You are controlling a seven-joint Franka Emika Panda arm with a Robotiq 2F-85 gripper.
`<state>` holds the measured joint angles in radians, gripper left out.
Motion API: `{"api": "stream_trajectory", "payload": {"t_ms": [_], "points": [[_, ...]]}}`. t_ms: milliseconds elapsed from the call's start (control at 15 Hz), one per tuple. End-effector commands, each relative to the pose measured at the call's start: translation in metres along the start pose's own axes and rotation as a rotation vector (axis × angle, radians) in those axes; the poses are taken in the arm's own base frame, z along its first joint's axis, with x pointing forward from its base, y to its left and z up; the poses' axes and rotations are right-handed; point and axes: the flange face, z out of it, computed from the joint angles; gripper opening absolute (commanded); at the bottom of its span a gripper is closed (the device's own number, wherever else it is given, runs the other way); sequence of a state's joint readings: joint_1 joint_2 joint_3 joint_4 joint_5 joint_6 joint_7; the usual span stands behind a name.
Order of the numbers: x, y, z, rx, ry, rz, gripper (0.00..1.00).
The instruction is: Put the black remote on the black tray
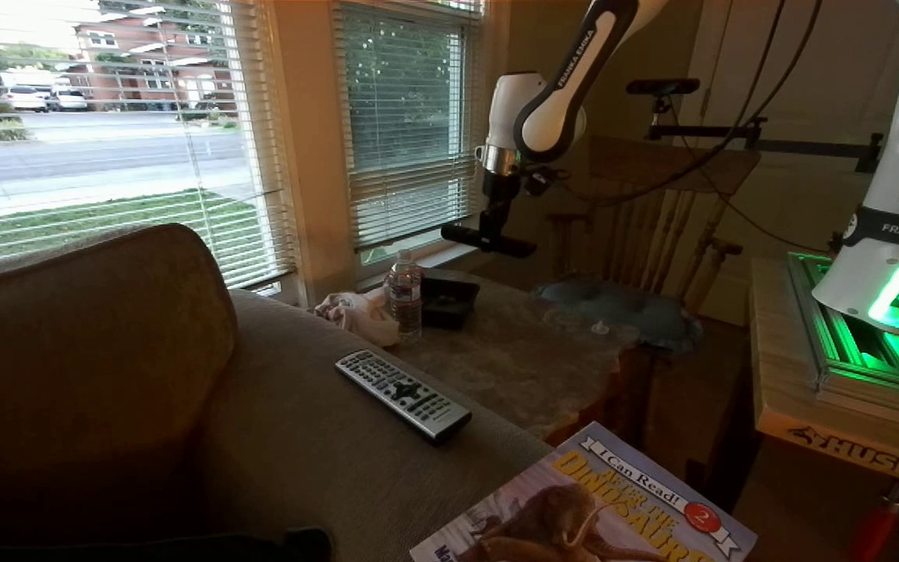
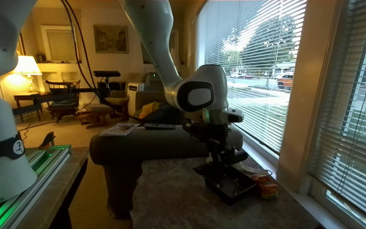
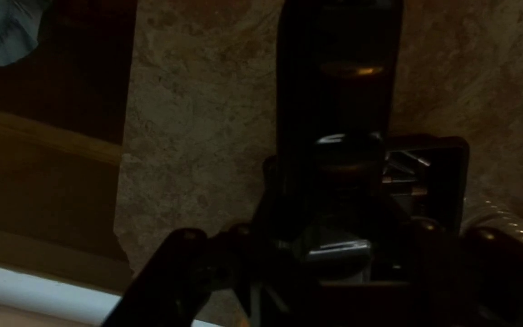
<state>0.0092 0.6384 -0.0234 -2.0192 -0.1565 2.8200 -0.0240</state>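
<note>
The gripper (image 1: 491, 232) holds the blk remote (image 3: 338, 104) approx. mid-length, jaws apart only by its width. The blk tray (image 2: 216, 190) is below jaws, apart; a water bottle (image 1: 405, 300), also below, stands beside tray.

fingers (image 3: 283, 220): gripping black remote (image 3: 339, 106) | black tray (image 3: 464, 179): beneath, partly hidden

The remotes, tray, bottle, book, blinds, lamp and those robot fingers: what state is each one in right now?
Black tray: right way up on the table, small items inside
Black remote: held in the air, not yet on the tray
Fingers: closed on that remote
Grey remote: lying on the armrest, buttons up
Bottle: standing upright
Book: flat, cover up
Blinds: lowered, slats open
Lamp: lit
</note>
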Motion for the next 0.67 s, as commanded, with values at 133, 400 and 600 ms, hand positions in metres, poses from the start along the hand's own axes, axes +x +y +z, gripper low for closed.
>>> {"api": "stream_trajectory", "payload": {"t_ms": [133, 400, 600], "points": [[0.029, -0.006, 0.028, 0.059, 0.055, -0.072, 0.29], [0.040, -0.016, 0.056, 0.122, 0.056, -0.099, 0.29], [0.044, -0.014, 0.076, 0.151, 0.049, -0.114, 0.29]]}}
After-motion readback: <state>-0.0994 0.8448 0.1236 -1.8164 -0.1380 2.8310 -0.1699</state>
